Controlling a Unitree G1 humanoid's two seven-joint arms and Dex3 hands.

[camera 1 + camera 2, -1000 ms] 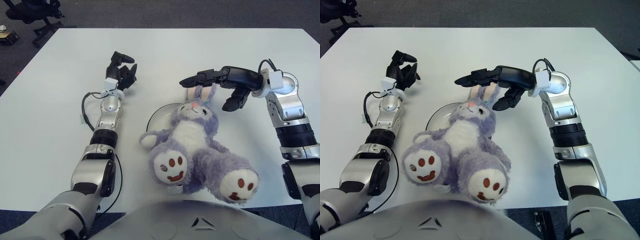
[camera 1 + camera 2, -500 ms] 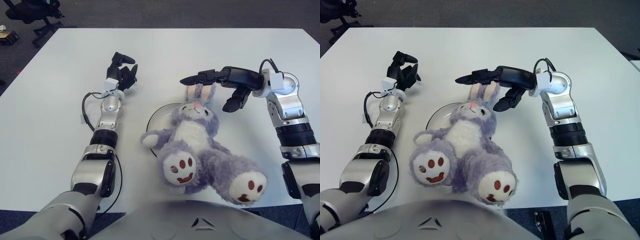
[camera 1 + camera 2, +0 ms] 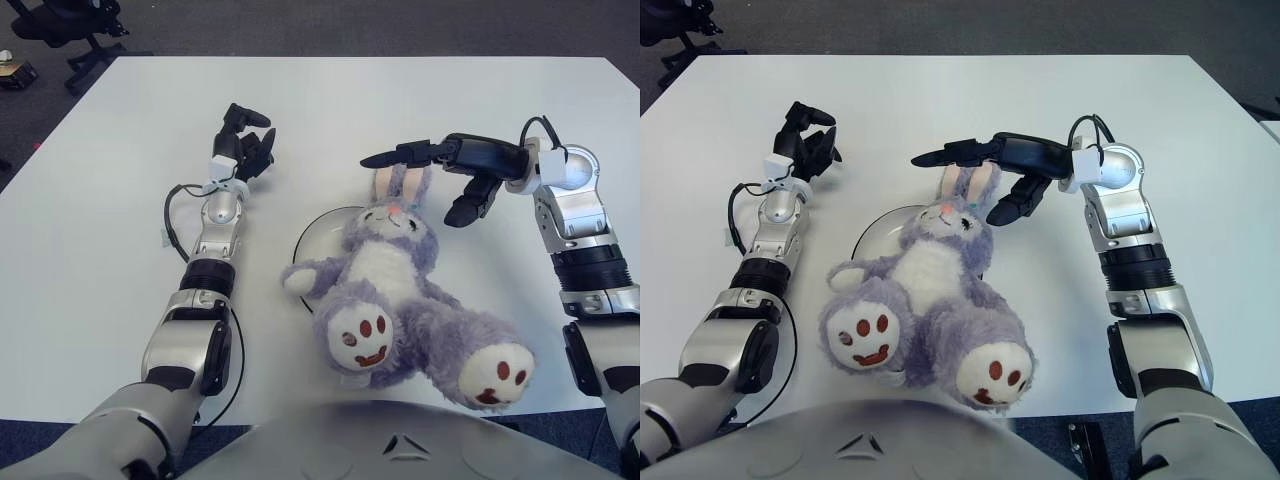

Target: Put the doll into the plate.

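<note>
A purple plush bunny doll (image 3: 395, 280) lies on its back with its head and body over a white plate (image 3: 312, 236) in the middle of the table. Its two feet point toward me and hang past the plate's near rim. My right hand (image 3: 425, 180) hovers open just above the doll's upright ears, fingers stretched leftward and thumb hanging to the right of the head. It holds nothing. My left hand (image 3: 246, 142) shows to the left of the plate with fingers curled, apart from the doll.
The white table (image 3: 120, 250) spreads wide on every side of the plate. A black cable (image 3: 172, 215) loops beside my left forearm. An office chair (image 3: 70, 25) stands on the dark floor past the far left corner.
The doll has settled a little toward me and to the right, and its ears now stand upright. My right hand has stayed spread above them. The left hand has not moved.
</note>
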